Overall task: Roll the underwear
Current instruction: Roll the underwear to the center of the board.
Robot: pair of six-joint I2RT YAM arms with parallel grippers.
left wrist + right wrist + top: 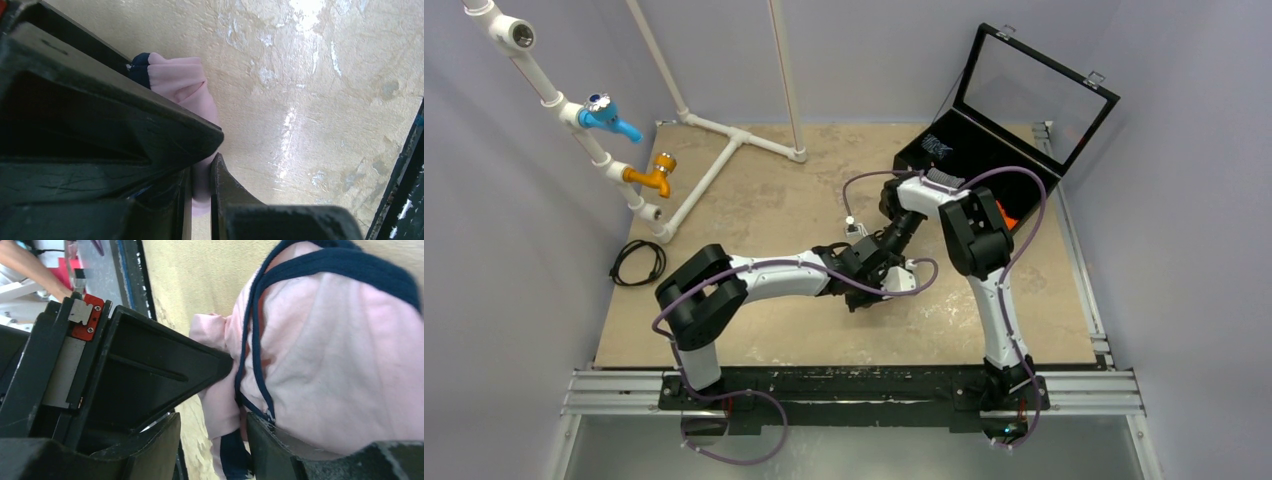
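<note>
Pinching the underwear [180,85], left jaws clamped tight; right jaws parted, its cloth between them.

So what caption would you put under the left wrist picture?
Black left gripper pinching a fold of the pale pink fabric underwear with navy trim over the mottled beige tabletop.

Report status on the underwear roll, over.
Left end effector shut on underwear. Right end effector open around the fabric. Underwear bunched on table. No obstruction seen.
</note>
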